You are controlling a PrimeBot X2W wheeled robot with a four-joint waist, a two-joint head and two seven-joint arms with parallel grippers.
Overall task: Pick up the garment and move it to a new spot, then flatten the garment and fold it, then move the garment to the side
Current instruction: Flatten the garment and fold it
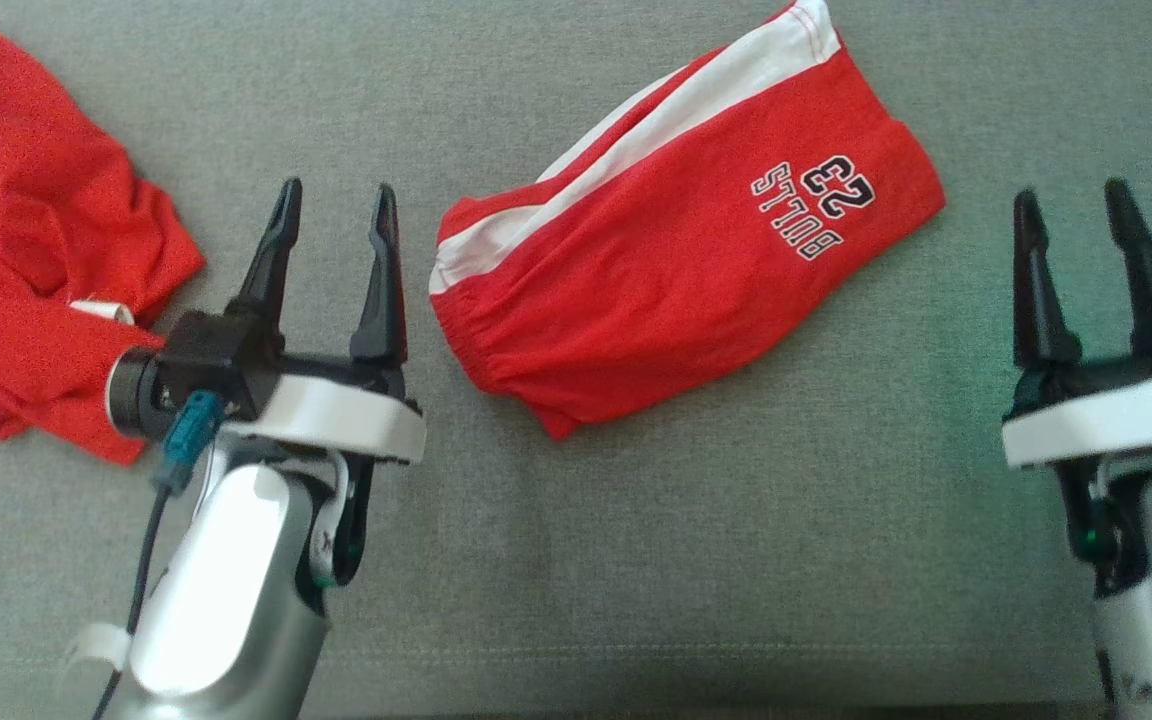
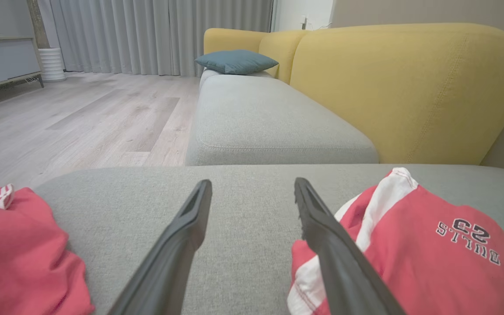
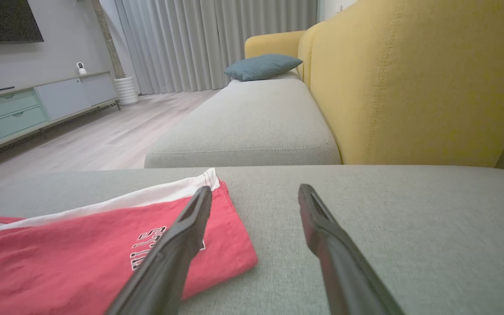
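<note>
Two grippers wide open and empty, folded red shorts (image 1: 676, 260) flat on grey cushion (image 1: 636, 560), just right of left gripper (image 1: 336, 190), well left of right gripper (image 1: 1071, 192), crumpled red cloth (image 1: 26, 270) on left gripper's left side

Red shorts (image 1: 676, 260), upper centre of head view: "BULLS" above "23", printed black-and-white, appearing upside down.

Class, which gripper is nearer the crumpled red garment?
Left. The left gripper hovers just beside the crumpled red garment; the right gripper is far off, beyond the folded shorts.
</note>
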